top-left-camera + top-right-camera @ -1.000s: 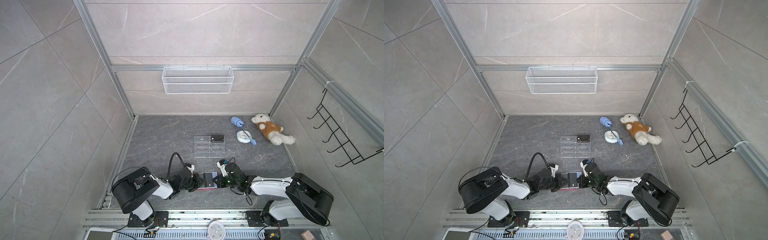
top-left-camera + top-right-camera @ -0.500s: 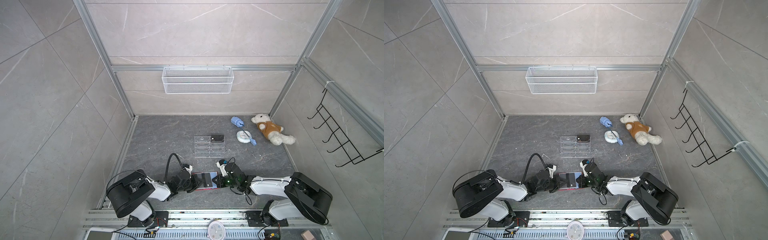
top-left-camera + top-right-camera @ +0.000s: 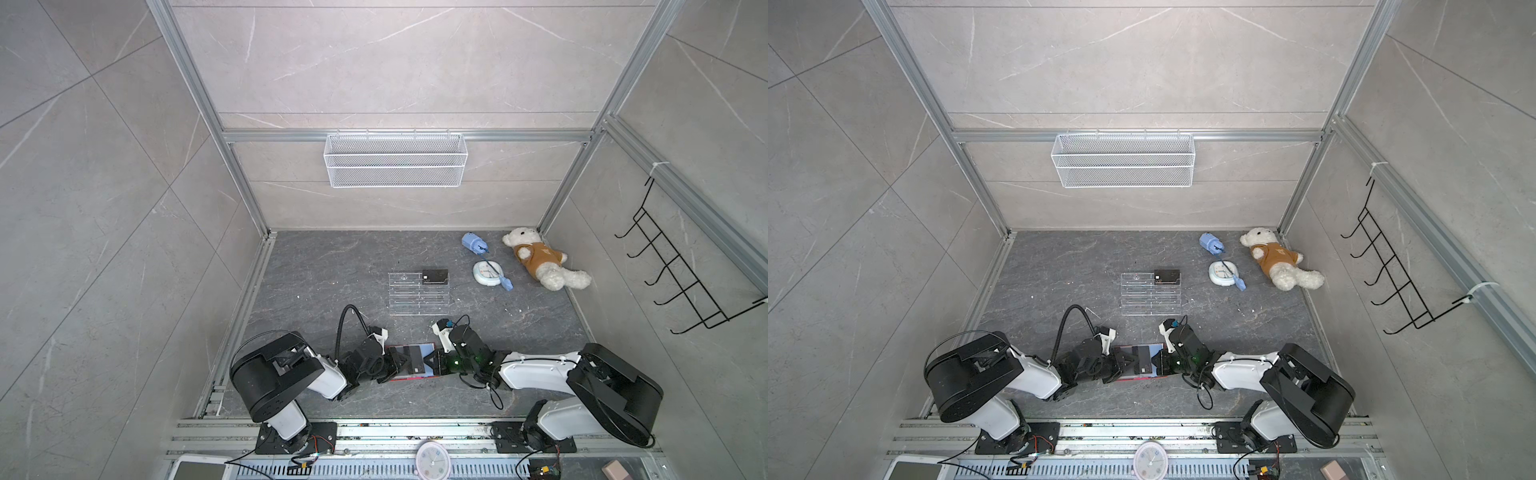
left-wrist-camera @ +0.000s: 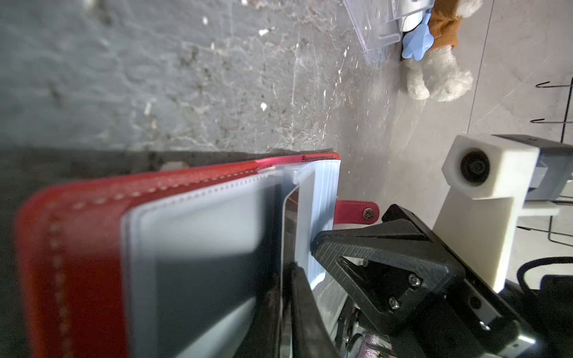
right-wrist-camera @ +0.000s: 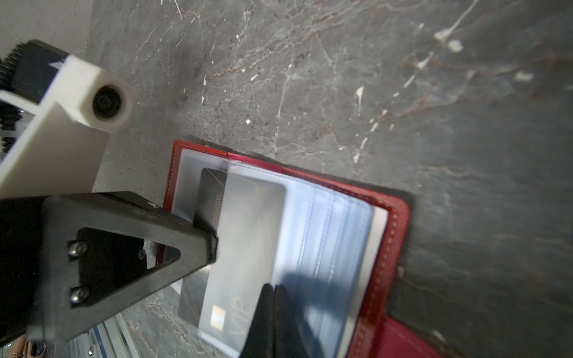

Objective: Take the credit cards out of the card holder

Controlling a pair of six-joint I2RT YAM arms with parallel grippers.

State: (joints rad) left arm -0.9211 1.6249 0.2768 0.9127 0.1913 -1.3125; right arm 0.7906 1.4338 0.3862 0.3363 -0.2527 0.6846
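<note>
Lower centre of both top views: my closed left pincer touched a thin black rectangular card in the open red leather-look card holder; my closed right pincer pressed its pale blue sleeves.

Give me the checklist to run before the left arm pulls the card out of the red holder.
1. The card holder lies open on the floor: ok.
2. The right gripper is shut on the holder's clear sleeves: ok.
3. The left gripper is shut on the credit card at its edge: ok.
4. The credit card is partly out of its sleeve: ok.
5. How far the left gripper's hold reaches onto the card: cannot tell.
6. The acrylic stand has free tiers, with another black card in its top tier: ok.
</note>
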